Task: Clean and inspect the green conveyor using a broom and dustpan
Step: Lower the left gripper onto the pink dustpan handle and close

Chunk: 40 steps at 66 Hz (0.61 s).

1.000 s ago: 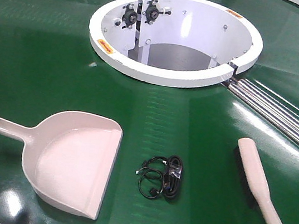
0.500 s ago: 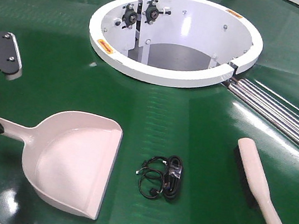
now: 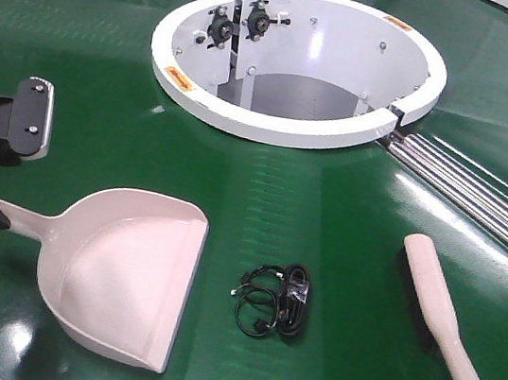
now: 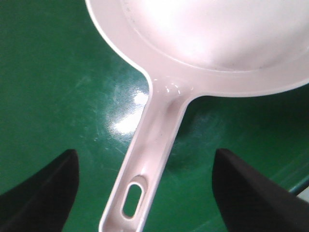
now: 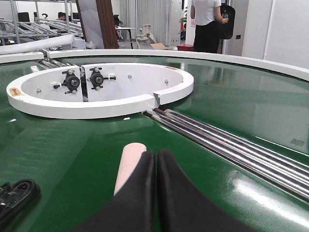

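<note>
Dustpan: the pale pinkish-beige plastic scoop dustpan [image 3: 128, 267] lies flat on the glossy dark-green conveyor belt [image 3: 329, 201], with its handle running straight back between the fingers of the left hand [image 4: 149, 193].
Left hand: fingers apart, clear of the handle on either side.
Right hand [image 5: 155, 193]: fingers together and empty, near the beige black-bristled broom [image 3: 436, 313].

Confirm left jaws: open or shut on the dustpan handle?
Open. Left gripper's jaws stand wide apart either side of the dustpan handle, touching neither side.
</note>
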{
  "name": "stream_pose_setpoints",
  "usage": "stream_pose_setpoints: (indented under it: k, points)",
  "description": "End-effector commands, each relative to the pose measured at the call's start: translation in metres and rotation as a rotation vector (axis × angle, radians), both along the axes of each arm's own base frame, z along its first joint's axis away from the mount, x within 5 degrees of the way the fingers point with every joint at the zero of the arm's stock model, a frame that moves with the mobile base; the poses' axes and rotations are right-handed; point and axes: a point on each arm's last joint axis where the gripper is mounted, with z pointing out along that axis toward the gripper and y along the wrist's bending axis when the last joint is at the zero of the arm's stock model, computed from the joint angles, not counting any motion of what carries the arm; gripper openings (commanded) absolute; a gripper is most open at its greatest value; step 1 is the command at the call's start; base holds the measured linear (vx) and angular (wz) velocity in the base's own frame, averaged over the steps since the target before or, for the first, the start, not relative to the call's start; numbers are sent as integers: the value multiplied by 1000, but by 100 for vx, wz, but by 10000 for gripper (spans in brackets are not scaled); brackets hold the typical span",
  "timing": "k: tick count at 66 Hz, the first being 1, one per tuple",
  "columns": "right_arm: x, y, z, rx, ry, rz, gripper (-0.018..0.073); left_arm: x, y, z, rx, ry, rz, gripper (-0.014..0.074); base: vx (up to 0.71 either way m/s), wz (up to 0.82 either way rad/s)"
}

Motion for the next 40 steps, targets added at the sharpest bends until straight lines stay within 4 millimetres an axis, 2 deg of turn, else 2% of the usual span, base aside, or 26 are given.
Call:
stream_pose_setpoints:
  k: [1,31,40]
  points:
    - [-1,0,1,-7,-72,-3,-10,3,-2,14,-4,-74,-28,546,0,0]
    - [-1,0,1,-7,-72,-3,-10,19,0,-15,65,-8,-105,544,0,0]
    - [-1,0,1,-7,-72,-3,-10,23,-8,-24,83,10,-184,544,0,0]
